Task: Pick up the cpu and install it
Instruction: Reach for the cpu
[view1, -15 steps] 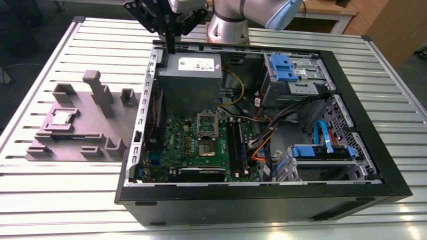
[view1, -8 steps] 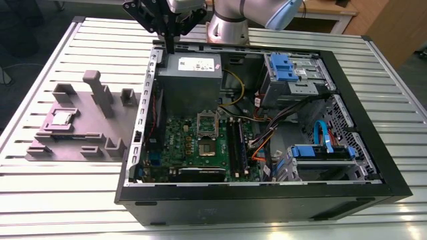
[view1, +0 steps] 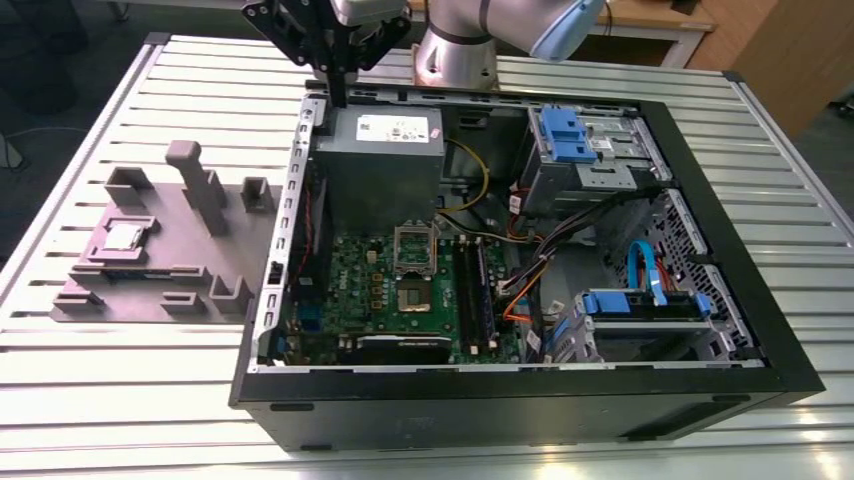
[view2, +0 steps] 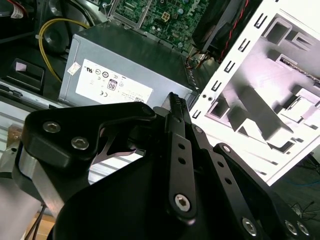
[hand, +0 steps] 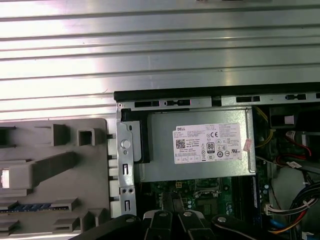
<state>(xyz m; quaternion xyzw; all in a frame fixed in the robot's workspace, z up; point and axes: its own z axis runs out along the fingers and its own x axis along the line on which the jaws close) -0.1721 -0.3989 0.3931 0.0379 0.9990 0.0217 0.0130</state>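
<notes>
One arm, one gripper (view1: 336, 62); the gripper hung above the back edge of the open computer case (view1: 747, 330), over the grey power supply (view1: 380, 150). In the second wrist view its fingers (view2: 176, 117) looked pressed together with nothing between them, the tips pointing toward the power supply's labelled face (view2: 115, 85).

The cpu (view1: 127, 237) lay flat in a square recess of the grey parts tray (view1: 160, 290), which sat on the slatted table (view1: 80, 130) at the exterior view's left, just beside the case wall. The chip's silver top faced up. It was well apart from the gripper, and nothing touched it.

Inside the case, the motherboard (view1: 400, 290) lay exposed. The socket (view1: 414, 297) sat near the board's middle, with what appeared to be its metal retention frame (view1: 414, 243) swung up toward the power supply. Judgement: the socket looked open and unoccupied, though I could not tell for certain from that angle.

In the first wrist view the power supply's label (hand: 210, 142) was centred, the tray's pegs and slots (hand: 55, 165) lay beside the case, and the gripper linkages (hand: 170, 222) crossed the frame edge.

Progress, as judged: nothing of the pick was done. The chip was ungrasped in its tray; both the grasp and the seating in the socket were left.
</notes>
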